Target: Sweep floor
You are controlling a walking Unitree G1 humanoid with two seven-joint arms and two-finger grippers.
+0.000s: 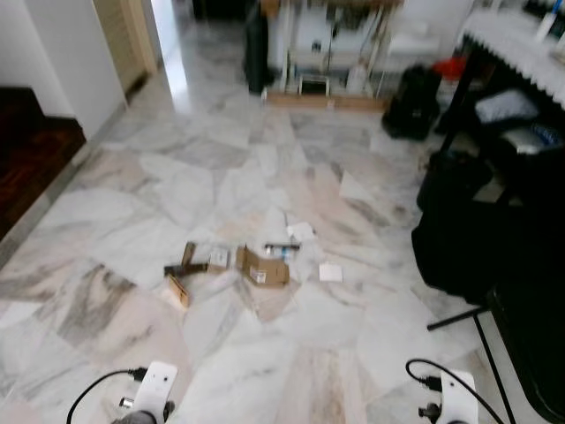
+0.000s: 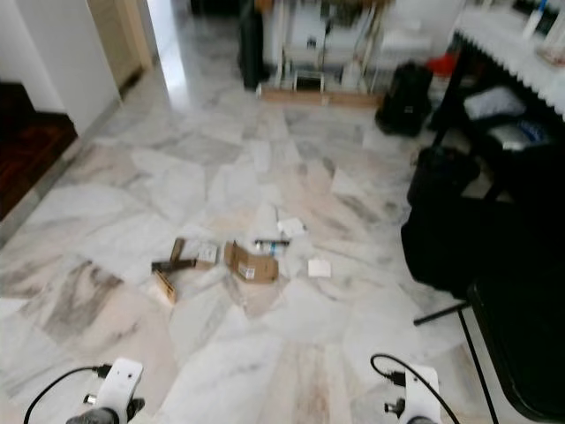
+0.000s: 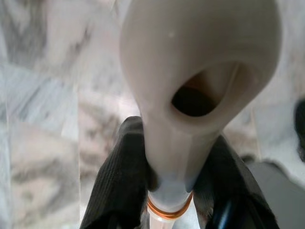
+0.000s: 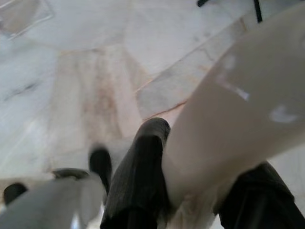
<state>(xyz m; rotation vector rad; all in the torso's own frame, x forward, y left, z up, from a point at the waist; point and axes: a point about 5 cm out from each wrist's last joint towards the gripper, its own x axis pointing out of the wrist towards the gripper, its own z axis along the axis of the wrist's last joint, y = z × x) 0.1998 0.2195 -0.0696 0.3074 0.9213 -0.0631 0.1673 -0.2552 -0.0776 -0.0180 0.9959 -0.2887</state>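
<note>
Litter lies on the marble floor [image 1: 177, 177] ahead: a flattened cardboard piece [image 1: 262, 266], brown cardboard strips [image 1: 181, 281], white paper scraps [image 1: 330, 272] and a small dark pen-like item [image 1: 282, 249]. My left gripper [image 3: 171, 162] is shut on a white plastic handle [image 3: 190, 57] with a hanging hole at its end and an orange ring lower down. My right gripper [image 4: 200, 176] is shut on another smooth white handle [image 4: 238, 109]. Both wrists, left wrist [image 1: 154, 393] and right wrist [image 1: 450, 397], sit low at the near edge, short of the litter. The tools' working ends are hidden.
Black bags [image 1: 459, 230] and a thin black stand leg [image 1: 459, 318] crowd the right side under a table with a white lace cloth [image 1: 521, 44]. A black backpack [image 1: 410, 102] and shelving [image 1: 327, 53] stand at the back. Dark wood flooring [image 1: 26, 159] borders the left.
</note>
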